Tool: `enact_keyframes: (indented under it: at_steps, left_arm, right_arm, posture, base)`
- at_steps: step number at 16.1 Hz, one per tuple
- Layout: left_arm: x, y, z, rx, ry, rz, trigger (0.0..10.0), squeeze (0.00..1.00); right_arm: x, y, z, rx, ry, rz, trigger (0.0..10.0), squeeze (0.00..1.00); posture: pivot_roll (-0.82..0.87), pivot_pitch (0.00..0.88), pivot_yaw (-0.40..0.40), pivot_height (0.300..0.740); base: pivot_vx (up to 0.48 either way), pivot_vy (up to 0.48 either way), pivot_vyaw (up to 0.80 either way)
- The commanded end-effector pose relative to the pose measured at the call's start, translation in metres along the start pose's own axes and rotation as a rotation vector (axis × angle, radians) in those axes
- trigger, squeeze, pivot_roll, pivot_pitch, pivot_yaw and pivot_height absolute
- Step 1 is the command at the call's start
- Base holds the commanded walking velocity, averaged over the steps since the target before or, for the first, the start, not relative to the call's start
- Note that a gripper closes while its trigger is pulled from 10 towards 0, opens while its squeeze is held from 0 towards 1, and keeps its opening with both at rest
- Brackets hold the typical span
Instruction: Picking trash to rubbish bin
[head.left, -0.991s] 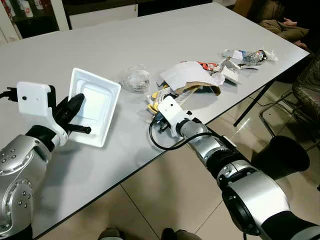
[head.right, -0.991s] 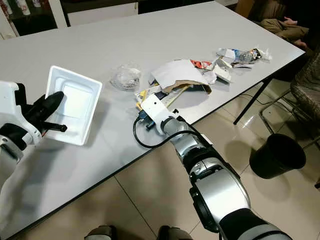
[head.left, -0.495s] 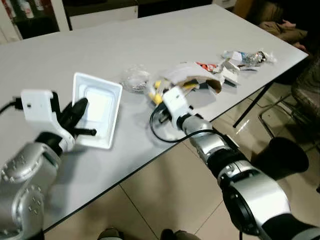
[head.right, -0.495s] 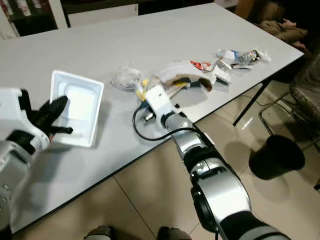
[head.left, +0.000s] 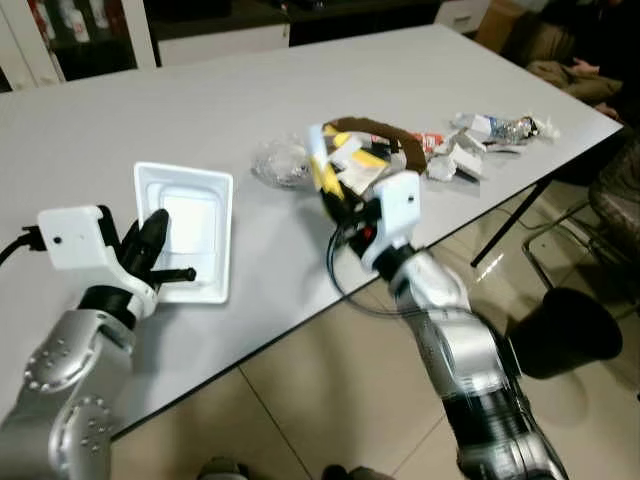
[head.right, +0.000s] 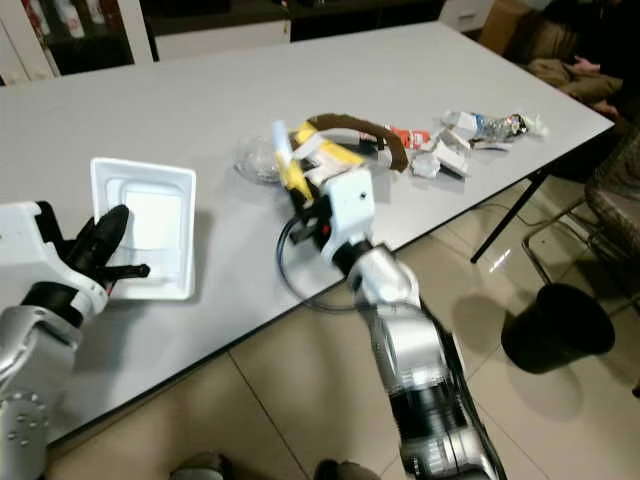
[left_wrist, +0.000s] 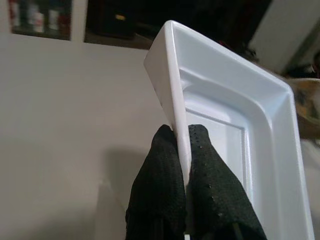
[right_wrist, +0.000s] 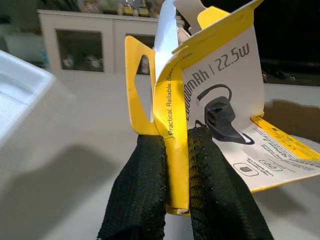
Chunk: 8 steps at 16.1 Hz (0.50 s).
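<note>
Lifted clear of the table since a second ago, the yellow card packaging (right_wrist: 200, 100) now rides up in the right gripper (right_wrist: 177, 165) — a second back it lay flat in the litter near the table's front edge. Both black fingers (right_wrist: 145, 200) are pinched tight on the folded yellow edge, the printed white panel fanning out beside them (a brown cardboard strip (head.left: 365, 128) arches just behind the raised bundle). The white table (head.left: 200, 90) carries the rest of the trash: a crumpled clear plastic wrapper (head.left: 280, 160) just beside the lifted packaging, and farther toward the right end a scatter of white scraps (head.left: 450, 160) and a crushed bottle (head.left: 505, 128).

On the robot's left, the left gripper (left_wrist: 181, 150) holds the white foam tray (head.left: 190, 225) by its near rim, fingers closed on either side of the thin wall; the tray is still held tilted above the tabletop, much as before. Tray and packaging are well apart.

Down on the tiled floor, off the table's right corner, stands the black rubbish bin (head.left: 565, 330) — open-topped, apart from both arms. A seated person's hand (head.left: 590, 68) shows beyond the far right corner of the table.
</note>
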<state>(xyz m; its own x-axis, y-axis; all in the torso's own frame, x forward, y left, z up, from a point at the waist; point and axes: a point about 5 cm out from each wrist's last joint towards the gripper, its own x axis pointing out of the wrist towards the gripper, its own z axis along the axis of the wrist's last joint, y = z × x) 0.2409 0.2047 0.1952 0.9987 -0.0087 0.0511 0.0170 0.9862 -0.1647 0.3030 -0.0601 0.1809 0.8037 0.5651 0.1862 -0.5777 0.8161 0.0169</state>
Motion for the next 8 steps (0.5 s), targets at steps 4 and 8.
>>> enact_keyframes:
  at_steps: [4,8]
  left_arm:
    - [-0.001,0.0,-0.017,0.044,0.09,0.081,10.0,0.0]
    - [-0.002,-0.011,-0.022,0.152,0.088,0.029,10.0,0.0]
  right_arm:
    - [-0.026,-0.011,0.031,-0.121,-0.087,-0.16,10.0,0.0]
    - [-0.048,-0.024,0.037,-0.211,-0.07,-0.296,10.0,0.0]
  posture:
    - [0.09,0.028,-0.107,0.74]
    - [0.07,0.019,-0.102,0.74]
  base:
    - [0.0,0.0,0.0]
    - [0.0,0.0,-0.55]
